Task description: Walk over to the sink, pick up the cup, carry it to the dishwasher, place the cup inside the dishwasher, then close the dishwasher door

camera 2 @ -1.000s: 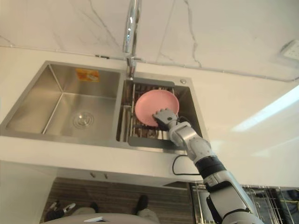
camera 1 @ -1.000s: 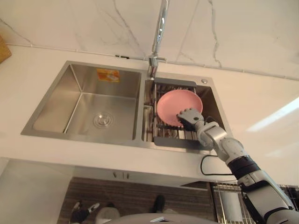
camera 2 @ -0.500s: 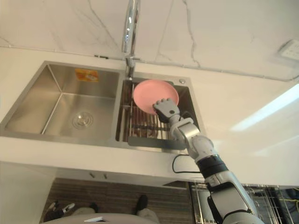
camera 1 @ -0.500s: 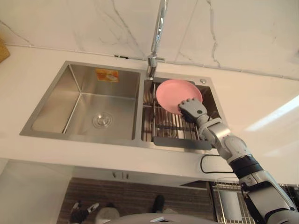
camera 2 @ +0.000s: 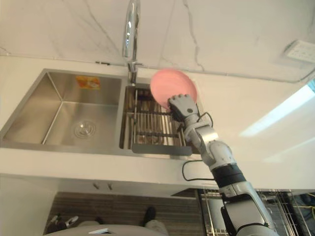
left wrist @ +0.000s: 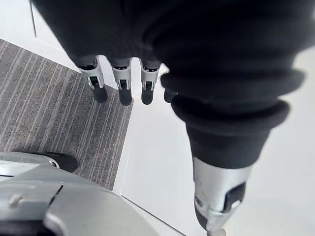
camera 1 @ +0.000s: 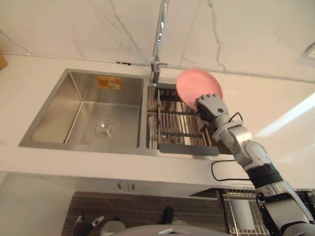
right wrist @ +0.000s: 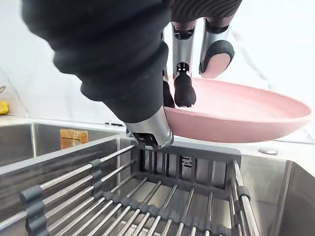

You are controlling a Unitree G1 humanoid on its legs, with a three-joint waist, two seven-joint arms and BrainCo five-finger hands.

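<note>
Right hand clamped on rim of pink plate: in the right wrist view, fingers curl over the plate's upper face and the thumb sits under the rim, so it's a pinch at the edge. No cup in this grasp, the held thing is a plate. Plate is up in the air, tilted, above the back right corner of the sink, clear of the drain rack in the right basin, not touching it. Plate just right of the faucet base, faucet neck rising against the marble wall. Left basin is bare steel with a drain and an orange sticker on its back wall. White worktop runs all round the sink. Right arm reaches in from lower right across the worktop's front edge. Left hand shows in its wrist view, fingers hanging straight and apart, holding nothing, over grey striped floor beside a white cabinet panel. Wire basket visible below the worktop edge, lower right.
</note>
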